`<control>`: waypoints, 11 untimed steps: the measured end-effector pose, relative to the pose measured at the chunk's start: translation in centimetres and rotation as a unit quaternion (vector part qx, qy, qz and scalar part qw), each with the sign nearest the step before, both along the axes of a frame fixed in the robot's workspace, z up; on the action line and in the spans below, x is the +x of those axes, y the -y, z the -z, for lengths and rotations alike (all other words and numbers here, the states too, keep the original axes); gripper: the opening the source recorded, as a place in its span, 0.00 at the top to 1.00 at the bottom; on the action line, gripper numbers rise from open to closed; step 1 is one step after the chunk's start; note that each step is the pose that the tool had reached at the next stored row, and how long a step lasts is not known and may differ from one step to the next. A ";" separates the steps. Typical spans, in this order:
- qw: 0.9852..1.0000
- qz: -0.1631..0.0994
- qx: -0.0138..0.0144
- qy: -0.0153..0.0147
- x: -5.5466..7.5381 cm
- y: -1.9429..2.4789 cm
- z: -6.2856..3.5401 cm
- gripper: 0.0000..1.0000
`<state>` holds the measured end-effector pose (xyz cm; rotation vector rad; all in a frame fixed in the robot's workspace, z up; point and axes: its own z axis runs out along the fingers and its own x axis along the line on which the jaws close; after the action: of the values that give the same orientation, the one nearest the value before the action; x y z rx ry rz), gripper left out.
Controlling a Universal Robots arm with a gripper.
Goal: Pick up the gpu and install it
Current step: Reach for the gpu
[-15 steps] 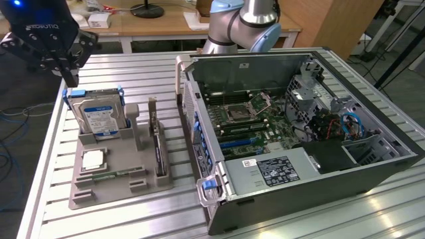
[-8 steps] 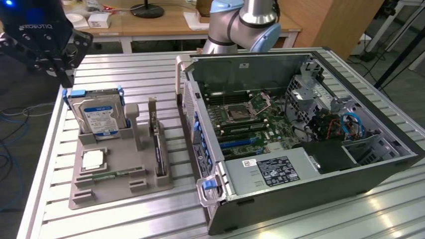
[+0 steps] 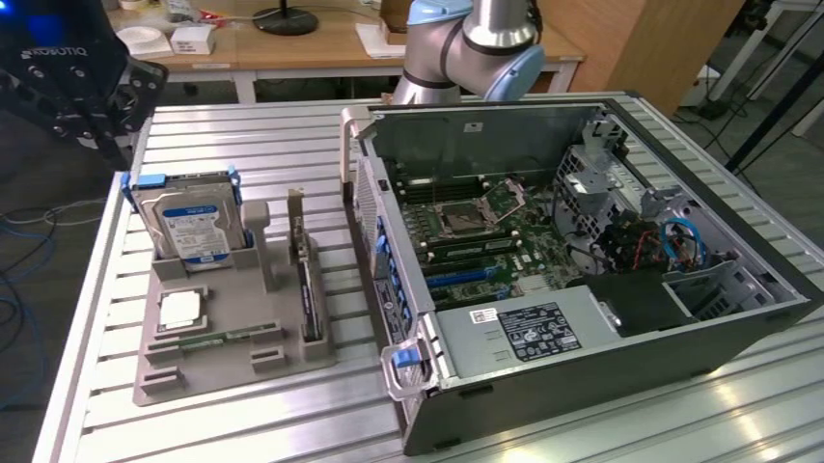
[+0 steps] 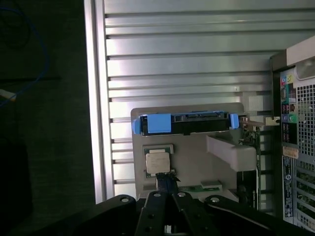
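Ribbed aluminium slats make up the worktop (image 3: pixel 258 125), silver and faintly glossy, with long grooves running across it. Behind it stands a wooden desk (image 3: pixel 296 43) with small items on it, and dark floor lies off the exterior view's left. The robot arm (image 3: pixel 477 48), grey with pale blue joint caps, rises at the far edge.

An open computer case (image 3: pixel 721 338) lies on its side and takes up the exterior view's right half of the worktop. Its dark sheet-metal walls frame a green motherboard (image 3: pixel 503 231). A narrow strip of bare slats separates the case from a grey moulded tray (image 3: pixel 232 371). Wider bare slats lie at the near edge and beyond the tray's far end.

The tray holds a thick silver hard drive (image 3: pixel 193 227) with a blue label, upright in a blue carrier. Near it are a square processor (image 3: pixel 180 307) lying flat and a slim green memory stick (image 3: pixel 226 338). The gpu (image 3: pixel 307 289), thin, dark and rectangular, stands on its long edge in a slot on the tray's case side. Its silver bracket points toward the far end.

The claw (image 4: pixel 167 187) is black, and it hangs above the worktop's edge at the exterior view's left, beyond the hard drive. Its fingers are clenched together on nothing, well apart from the gpu.
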<state>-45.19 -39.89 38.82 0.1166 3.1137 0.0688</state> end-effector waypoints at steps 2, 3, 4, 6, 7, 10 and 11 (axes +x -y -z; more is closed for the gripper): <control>1.000 0.000 0.000 0.000 -0.2 0.00 0.00 0.89; 1.000 0.000 0.000 0.000 -0.3 0.00 0.00 0.89; 1.000 0.000 0.000 0.000 -0.4 0.00 0.00 0.89; 1.000 0.000 0.000 0.000 -0.7 0.00 0.00 0.89; 1.000 0.000 0.000 0.000 -0.8 0.00 0.00 0.89; 1.000 0.000 0.000 0.000 -1.1 0.00 0.01 0.89; 1.000 0.000 0.000 0.000 -1.2 0.00 0.01 0.89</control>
<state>-46.42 -39.88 38.82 0.1166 3.1137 0.0689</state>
